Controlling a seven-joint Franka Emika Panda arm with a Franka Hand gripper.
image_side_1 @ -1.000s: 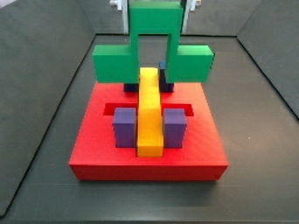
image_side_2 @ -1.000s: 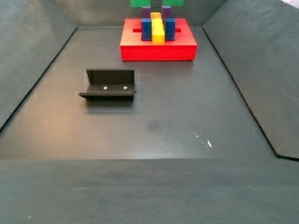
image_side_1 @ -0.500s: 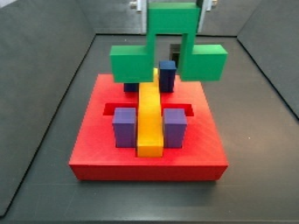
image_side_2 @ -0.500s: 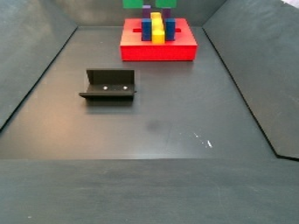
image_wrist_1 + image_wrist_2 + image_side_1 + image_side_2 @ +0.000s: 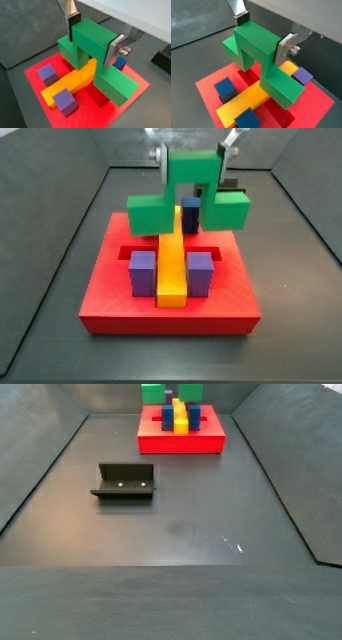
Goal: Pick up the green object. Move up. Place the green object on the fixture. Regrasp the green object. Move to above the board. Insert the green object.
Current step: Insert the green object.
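Both wrist views show the claw (image 5: pixel 93 37) pinching the green object (image 5: pixel 90 60) by its taller middle part, one silver finger (image 5: pixel 71 25) flat on each side face (the dark pads themselves are hidden against the plastic). The block hangs with its two shorter arms pointing out to the sides, astride the yellow bar (image 5: pixel 73 82) of the board (image 5: pixel 130 97); whether the arms touch the red surface cannot be told from these angles.

In a side view the claw (image 5: pixel 193 150) sits at the upper centre of the frame, its upper part cut off by the frame edge, and the green object (image 5: pixel 191 196) covers the far end of the yellow bar (image 5: pixel 170 263). Two purple blocks (image 5: pixel 142 273) flank the bar near the front; one blue block (image 5: pixel 191 213) peeks through between the green arms, the rest hidden.

In a side view from farther off, the board (image 5: pixel 181 439) lies at the upper centre of the dark worktop (image 5: pixel 174 534), the green object (image 5: pixel 156 393) cropped by the top edge. The fixture (image 5: pixel 124 482) stands well apart, at centre left. No writing or labels can be read anywhere.
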